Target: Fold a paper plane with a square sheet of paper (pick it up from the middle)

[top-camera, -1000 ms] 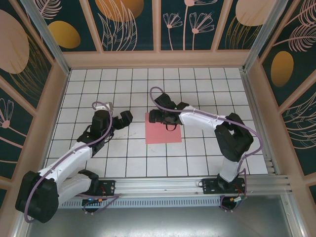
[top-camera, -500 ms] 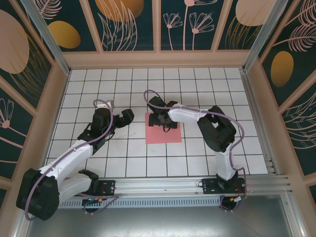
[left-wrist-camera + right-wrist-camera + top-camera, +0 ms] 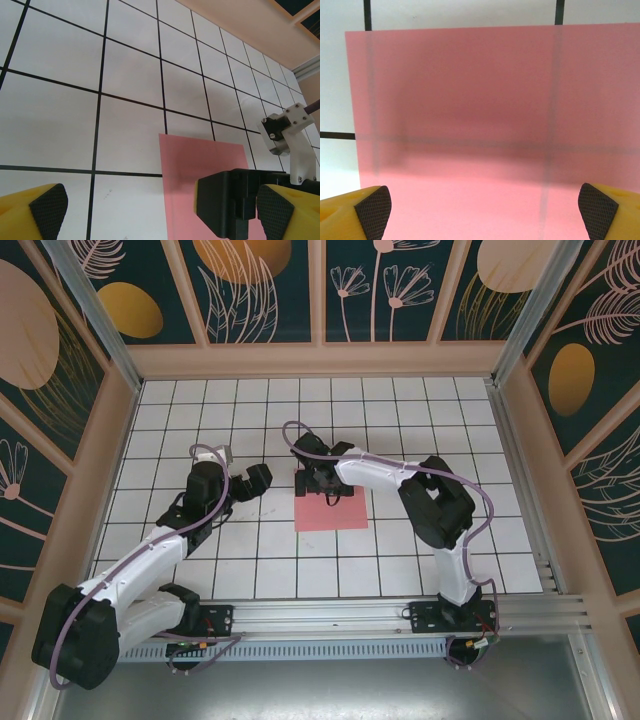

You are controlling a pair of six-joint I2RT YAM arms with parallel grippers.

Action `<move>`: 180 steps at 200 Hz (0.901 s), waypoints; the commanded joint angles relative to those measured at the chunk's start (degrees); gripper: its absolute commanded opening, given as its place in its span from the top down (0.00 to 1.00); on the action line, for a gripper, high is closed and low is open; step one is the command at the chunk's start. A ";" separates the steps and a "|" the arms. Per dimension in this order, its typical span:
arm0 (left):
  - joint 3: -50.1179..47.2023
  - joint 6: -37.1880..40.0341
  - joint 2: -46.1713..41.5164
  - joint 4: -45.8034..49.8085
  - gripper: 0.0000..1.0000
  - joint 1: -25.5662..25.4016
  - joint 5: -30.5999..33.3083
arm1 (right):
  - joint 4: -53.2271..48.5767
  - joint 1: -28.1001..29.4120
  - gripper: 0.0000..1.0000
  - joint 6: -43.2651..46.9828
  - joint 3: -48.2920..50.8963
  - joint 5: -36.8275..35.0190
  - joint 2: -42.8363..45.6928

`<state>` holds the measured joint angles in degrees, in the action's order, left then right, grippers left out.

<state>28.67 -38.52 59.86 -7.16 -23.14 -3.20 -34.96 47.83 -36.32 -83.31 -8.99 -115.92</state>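
Note:
The square sheet of paper (image 3: 335, 512) is pink and lies flat and unfolded on the white grid table. My right gripper (image 3: 325, 488) hovers low over the sheet's far edge, open. In the right wrist view the sheet (image 3: 490, 100) spans the space between the fingertips (image 3: 372, 206), with the grid lines showing through it. My left gripper (image 3: 255, 480) is open about one tile left of the sheet. In the left wrist view the sheet (image 3: 195, 160) lies ahead, and the right gripper's black finger (image 3: 230, 202) stands over it. The paper plane is out of view.
The grid table (image 3: 200, 540) is ringed by tan walls (image 3: 320, 360), with a metal rail (image 3: 380, 615) along the near edge where both arm bases sit. Open tiles lie near, far and right of the sheet.
The right gripper has come down lower over the sheet's far edge, and its jaws have widened. The left arm has barely shifted. The sheet has stayed put.

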 commanded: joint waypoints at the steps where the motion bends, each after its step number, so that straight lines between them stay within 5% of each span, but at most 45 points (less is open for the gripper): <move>1: -0.80 0.91 -1.14 -1.71 0.01 0.34 -0.42 | -2.49 0.24 0.01 0.20 0.66 -1.20 -1.12; 133: -0.93 1.19 -2.02 -1.19 0.01 0.36 0.14 | -3.37 0.10 0.01 1.69 0.78 -2.94 0.20; 180: -1.21 1.10 -1.85 -1.34 0.01 0.37 -0.12 | 0.99 -0.55 0.01 2.13 3.74 1.60 -0.34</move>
<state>28.27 -38.52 58.85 -7.33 -23.14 -2.98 -35.70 47.68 -35.40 -81.91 -9.69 -116.60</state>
